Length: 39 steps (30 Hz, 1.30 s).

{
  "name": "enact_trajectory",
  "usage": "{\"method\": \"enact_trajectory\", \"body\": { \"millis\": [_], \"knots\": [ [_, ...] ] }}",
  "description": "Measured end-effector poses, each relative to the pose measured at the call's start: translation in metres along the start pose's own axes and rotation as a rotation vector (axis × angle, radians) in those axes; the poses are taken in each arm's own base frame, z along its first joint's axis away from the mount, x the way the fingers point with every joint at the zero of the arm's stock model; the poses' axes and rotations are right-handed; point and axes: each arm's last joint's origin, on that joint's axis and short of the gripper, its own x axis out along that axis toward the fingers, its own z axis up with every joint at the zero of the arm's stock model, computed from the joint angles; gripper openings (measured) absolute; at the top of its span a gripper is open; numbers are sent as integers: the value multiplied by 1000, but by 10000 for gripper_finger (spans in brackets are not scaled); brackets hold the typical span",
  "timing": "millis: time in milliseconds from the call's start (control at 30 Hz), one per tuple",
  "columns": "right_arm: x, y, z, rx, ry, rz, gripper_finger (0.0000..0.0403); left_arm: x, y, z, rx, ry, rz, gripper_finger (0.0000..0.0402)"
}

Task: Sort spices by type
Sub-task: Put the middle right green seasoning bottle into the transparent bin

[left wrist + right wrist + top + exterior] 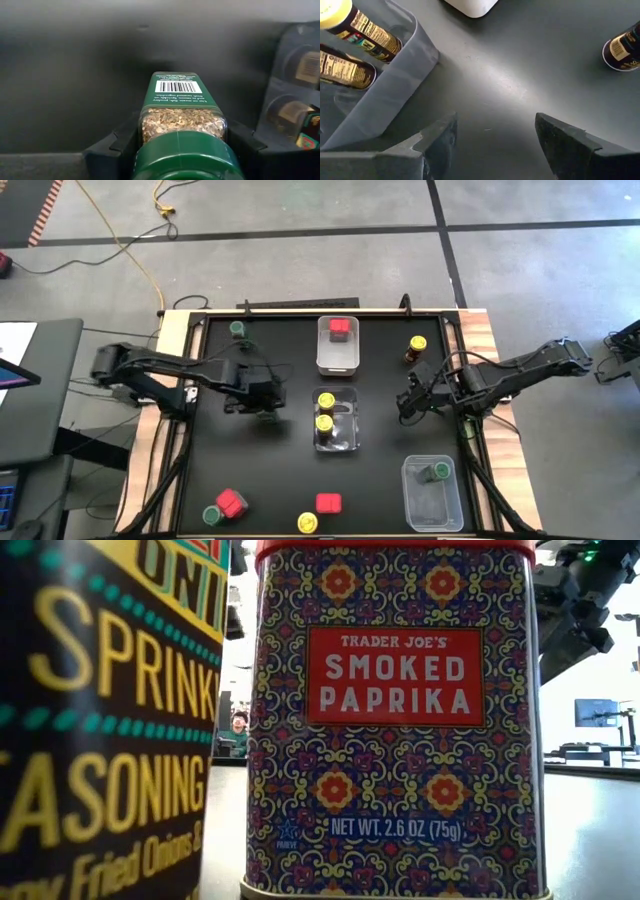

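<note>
Green-lidded jar [180, 125] clamped in my left gripper [266, 402], just left of the middle bin [336, 420] holding two yellow-lidded jars [325, 411]. Right gripper [492, 145] hangs open, empty, beside the middle bin.

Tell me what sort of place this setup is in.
Probably a robotics lab or workshop, not a kitchen. The black table stands on a bare concrete floor marked with dark tape lines, a yellow cable trails across it, and the low view shows a monitor on a desk behind.
</note>
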Motion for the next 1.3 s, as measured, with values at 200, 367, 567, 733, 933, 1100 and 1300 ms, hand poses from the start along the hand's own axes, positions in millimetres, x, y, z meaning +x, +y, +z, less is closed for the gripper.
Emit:
{"method": "enact_trajectory", "body": {
  "millis": [200,367,567,733,933,1100,1300],
  "knots": [
    [0,0,0,-10,10,3,291,12,-48,-1,72,-11,138,189],
    [0,0,-2,-48,33,15,291,21,-72,3,134,2,218,205],
    [-3,2,-7,-85,46,26,291,15,-83,7,171,-25,256,194],
    [-5,2,-11,-116,60,24,291,-10,-100,19,220,-86,166,191],
    [-6,2,-14,-135,68,21,291,-57,-121,25,273,-199,56,191],
    [-6,2,-15,-121,73,14,291,-93,-133,29,347,-258,-50,191],
    [-6,0,-15,-70,81,-5,291,-110,-152,19,517,-275,-160,191]
  ]
}}
